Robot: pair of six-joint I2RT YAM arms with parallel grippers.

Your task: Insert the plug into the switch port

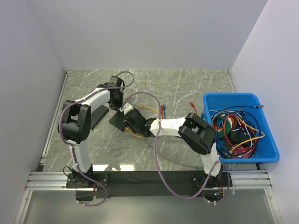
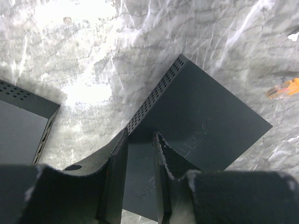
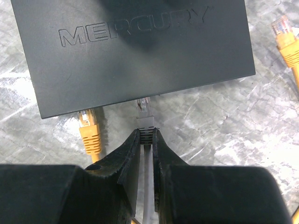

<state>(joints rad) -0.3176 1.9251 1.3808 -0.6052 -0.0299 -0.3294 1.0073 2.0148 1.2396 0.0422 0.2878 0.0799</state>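
Note:
The black Mercury switch (image 1: 117, 120) lies flat on the marble table, and it also shows in the right wrist view (image 3: 135, 51). My right gripper (image 3: 146, 132) is shut on the ribbed boot of a grey plug (image 3: 145, 109). The plug's clear tip sits at the switch's front edge, and the port itself is hidden. My left gripper (image 2: 140, 135) hovers over a corner of the switch (image 2: 205, 116). Its jaws are a narrow gap apart, one finger by the vented side and one over the top face. In the top view both grippers, the left (image 1: 122, 108) and the right (image 1: 127, 122), meet at the switch.
An orange plug (image 3: 88, 130) sits at the switch's front, left of the grey one. Another orange plug (image 3: 287, 37) lies to the right. A second black switch (image 1: 99, 116) lies to the left. A blue bin (image 1: 205, 100) of cables stands at the right.

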